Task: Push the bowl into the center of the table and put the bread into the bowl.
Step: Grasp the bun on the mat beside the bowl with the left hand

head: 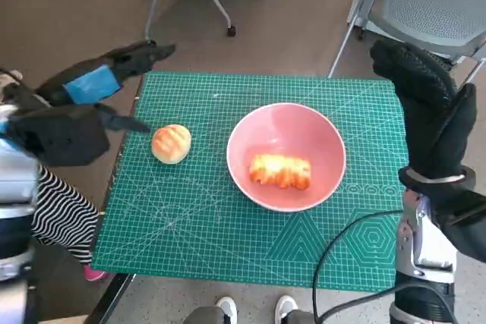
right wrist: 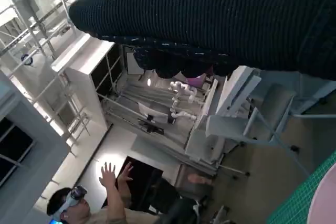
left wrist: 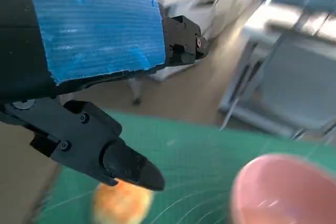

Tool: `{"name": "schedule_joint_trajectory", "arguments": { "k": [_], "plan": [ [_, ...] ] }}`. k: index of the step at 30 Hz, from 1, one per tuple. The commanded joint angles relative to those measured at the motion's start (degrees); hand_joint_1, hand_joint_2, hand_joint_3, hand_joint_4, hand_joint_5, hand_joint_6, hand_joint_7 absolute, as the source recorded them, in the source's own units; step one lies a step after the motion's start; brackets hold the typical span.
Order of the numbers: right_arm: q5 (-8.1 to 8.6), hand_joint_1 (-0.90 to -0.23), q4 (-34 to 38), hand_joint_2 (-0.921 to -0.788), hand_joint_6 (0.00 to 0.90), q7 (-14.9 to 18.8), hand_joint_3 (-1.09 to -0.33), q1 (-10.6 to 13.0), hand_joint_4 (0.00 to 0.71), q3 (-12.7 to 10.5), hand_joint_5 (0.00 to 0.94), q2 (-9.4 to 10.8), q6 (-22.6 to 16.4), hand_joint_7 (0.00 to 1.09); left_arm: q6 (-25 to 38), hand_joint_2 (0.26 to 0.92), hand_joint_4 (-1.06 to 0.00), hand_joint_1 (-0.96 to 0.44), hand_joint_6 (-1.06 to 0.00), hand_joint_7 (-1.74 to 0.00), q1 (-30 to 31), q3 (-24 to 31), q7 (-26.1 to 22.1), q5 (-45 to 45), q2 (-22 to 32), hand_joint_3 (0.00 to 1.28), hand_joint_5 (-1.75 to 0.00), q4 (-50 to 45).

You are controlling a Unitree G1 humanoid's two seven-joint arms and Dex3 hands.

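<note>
Round bread roll [head: 171,143] sits left-center on mat beside pink bowl [head: 286,115], 1 pastry already inside; left hand [head: 72,108] open, right hand [head: 429,108] empty; roll looks light, squashy: grip sides gently.

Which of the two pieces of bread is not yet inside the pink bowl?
The round golden bun, lying on the green mat beside the left hand. The long glazed bread already lies inside the pink bowl.
</note>
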Motion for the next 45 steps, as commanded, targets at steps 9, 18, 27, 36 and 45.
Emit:
{"name": "schedule_joint_trajectory", "arguments": {
  "k": [9, 18, 27, 36, 45],
  "plan": [
    [0.87, -0.683, 1.5, -0.921, 0.051, 1.0, -0.745, -0.3, 0.178, -0.1, 0.000, -0.1, 0.0, 0.53, -5.2, 0.726, 0.00, 0.12, -0.15, -0.04, -2.0, -5.0, -2.2, 1.4, -1.1, 0.02, 0.00, 7.5],
    [1.07, -0.688, 1.1, -0.921, 0.049, 1.3, -0.745, -0.1, 0.178, 0.0, 0.000, 0.0, 0.2, 0.54, -8.0, 0.733, 0.00, 0.09, -0.14, -0.02, -4.1, -7.5, -1.6, 2.4, -4.1, 0.02, 0.00, 14.8],
    [1.26, -0.690, 0.6, -0.921, 0.046, 1.4, -0.746, 0.4, 0.177, -0.2, 0.000, -0.4, 0.3, 0.54, -10.6, 0.742, 0.00, 0.10, -0.15, -0.02, -6.7, -10.9, 1.2, 5.7, -7.1, 0.02, 0.00, 24.0],
    [1.14, -0.691, 0.0, -0.921, 0.044, 1.3, -0.746, 1.1, 0.177, -0.5, 0.000, -0.6, 0.3, 0.54, -11.7, 0.749, 0.00, 0.08, -0.16, -0.02, -10.8, -15.5, 6.7, 11.8, -11.0, 0.02, 0.00, 36.1],
    [1.22, -0.689, -1.2, -0.921, 0.042, 1.2, -0.747, 1.9, 0.176, -0.7, 0.000, -0.8, 0.8, 0.55, -11.4, 0.756, -0.07, 0.04, -0.23, -0.02, -14.1, -19.5, 11.3, 16.6, -14.2, 0.02, -0.01, 46.1]
  ]
}}
